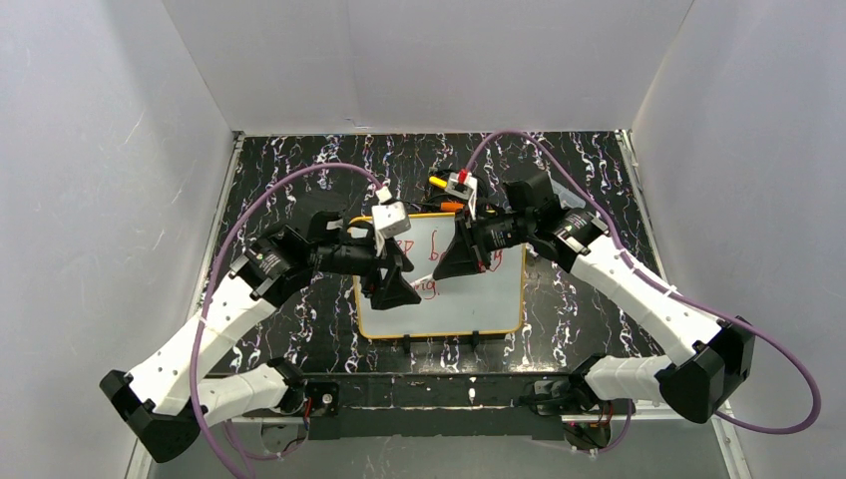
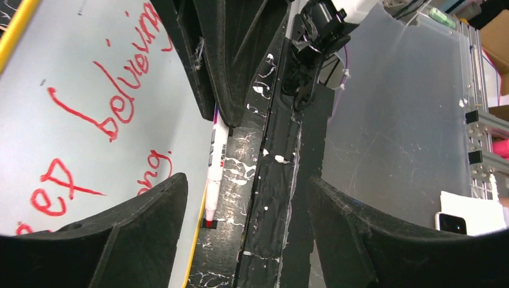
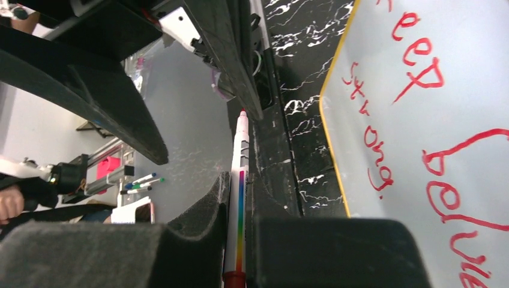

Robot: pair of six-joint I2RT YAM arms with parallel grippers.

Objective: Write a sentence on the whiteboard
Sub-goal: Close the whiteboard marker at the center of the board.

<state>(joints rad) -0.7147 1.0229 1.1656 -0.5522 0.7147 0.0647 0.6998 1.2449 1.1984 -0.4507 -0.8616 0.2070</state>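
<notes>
The whiteboard [image 1: 469, 299] lies flat on the black marbled table, its yellow rim [image 2: 13, 33] showing in the left wrist view. The sentence [image 3: 420, 60] is in red marker: "Keep", "believing" and "strong." [image 3: 370, 135]. My right gripper [image 3: 240, 231] is shut on a white marker [image 3: 240, 180] with a rainbow stripe, its bare red tip [image 3: 242, 112] pointing away, beside the rim and off the writing. From the top view it hovers over the board's upper middle [image 1: 461, 261]. My left gripper [image 2: 246, 204] is open and empty, facing that marker [image 2: 215, 162], and it is over the board's left edge [image 1: 394, 289].
Two black clips [image 1: 409, 344] hold the board's near rim. Small yellow and orange items [image 1: 439, 184] lie just beyond its far edge. Purple cables [image 1: 299, 185] arch over both arms. White walls enclose the table. A black bar [image 1: 429, 384] runs along the near edge.
</notes>
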